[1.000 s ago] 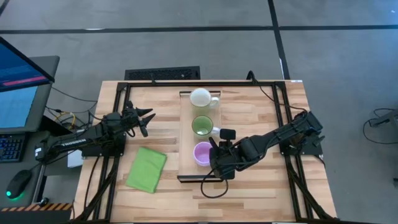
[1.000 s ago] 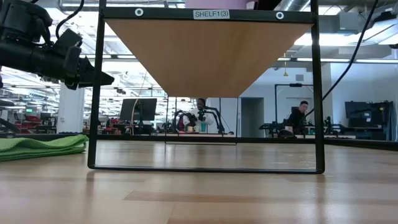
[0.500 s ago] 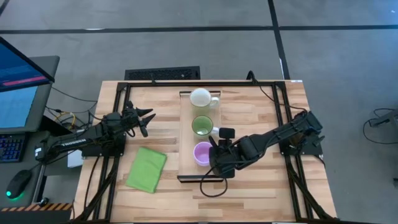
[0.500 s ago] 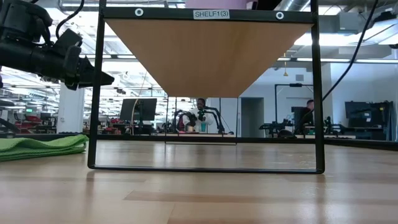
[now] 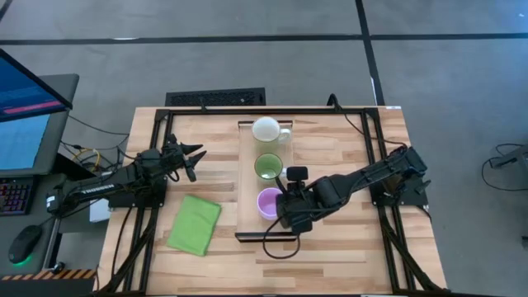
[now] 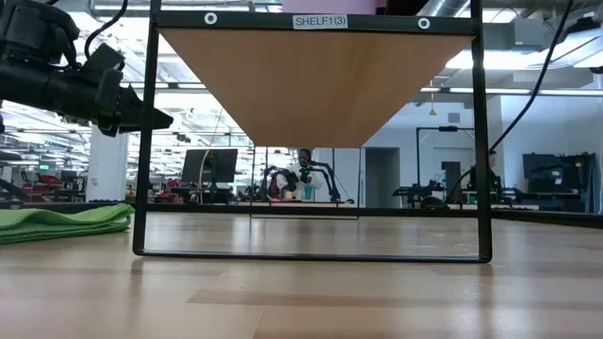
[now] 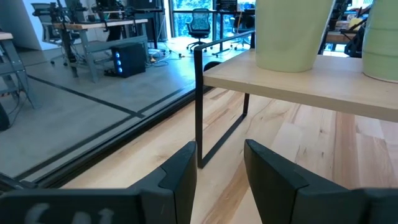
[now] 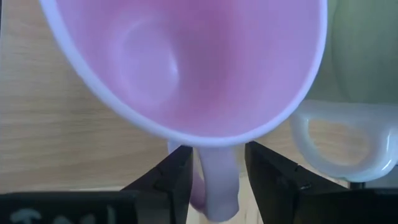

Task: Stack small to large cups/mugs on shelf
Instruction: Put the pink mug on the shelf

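While handle hides, R fingers (image 8: 214,171) straddle purple mug (image 8: 186,62)

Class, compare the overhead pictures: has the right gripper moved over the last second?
Yes, slightly. In the high view the right gripper has shifted toward the light green mug, along the shelf, staying beside the purple mug.

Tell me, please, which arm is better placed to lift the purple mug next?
The right: its end effector already straddles the purple mug's handle on the shelf. The left end effector hangs open over the table, away from the mugs.
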{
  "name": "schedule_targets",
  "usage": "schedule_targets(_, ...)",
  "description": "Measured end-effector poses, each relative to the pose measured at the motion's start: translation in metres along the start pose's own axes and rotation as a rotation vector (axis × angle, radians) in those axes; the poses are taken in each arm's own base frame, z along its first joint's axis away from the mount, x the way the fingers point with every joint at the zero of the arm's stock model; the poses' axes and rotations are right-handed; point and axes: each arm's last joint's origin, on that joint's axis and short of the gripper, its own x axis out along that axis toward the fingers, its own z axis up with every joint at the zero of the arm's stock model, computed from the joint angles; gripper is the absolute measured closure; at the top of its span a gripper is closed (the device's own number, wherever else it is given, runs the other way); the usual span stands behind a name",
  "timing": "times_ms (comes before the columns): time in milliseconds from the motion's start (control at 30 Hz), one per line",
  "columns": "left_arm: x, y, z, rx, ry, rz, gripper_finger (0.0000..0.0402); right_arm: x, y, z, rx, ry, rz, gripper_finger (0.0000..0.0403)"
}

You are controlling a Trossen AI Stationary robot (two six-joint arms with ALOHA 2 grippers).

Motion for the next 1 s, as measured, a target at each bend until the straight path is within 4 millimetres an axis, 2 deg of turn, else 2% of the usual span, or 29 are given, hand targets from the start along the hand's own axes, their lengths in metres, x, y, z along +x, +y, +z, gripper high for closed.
schedule_targets(500, 0.0, 0.0, 0.0, 0.0, 0.0, 0.0, 0.0276, -0.004, 0.01, 0.004, -0.005, -0.061, 0.018, 0.0236)
schedule_targets(1000, 0.0, 0.0, 0.0, -0.025, 0.001, -0.004, 0.0276, -0.005, 0.01, 0.006, -0.014, -0.079, 0.02, 0.0234)
